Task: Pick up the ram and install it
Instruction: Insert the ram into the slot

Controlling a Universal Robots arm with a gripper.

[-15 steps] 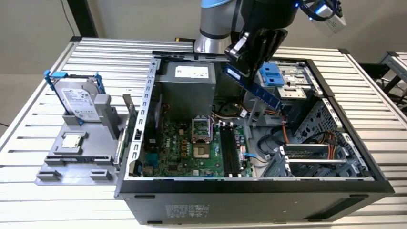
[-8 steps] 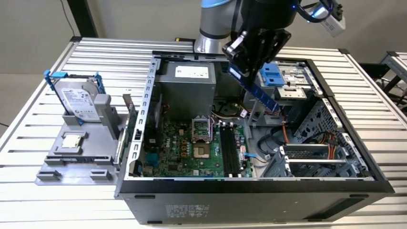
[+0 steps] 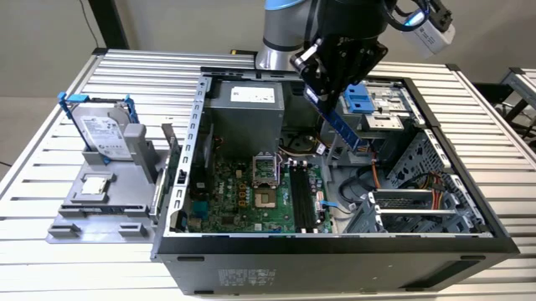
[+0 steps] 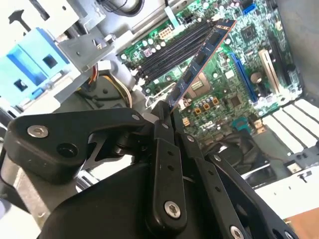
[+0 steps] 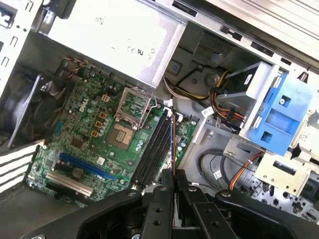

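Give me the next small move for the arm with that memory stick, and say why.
Probably tilt the claw so the memory stick comes nearer level over the black slots. The claw is shut on one end, and in the exterior view the stick hangs slanted above the open case, while the slots lie flat on the green board below.

Matt black tool (image 4: 165, 108), glossy ram (image 4: 199, 60)
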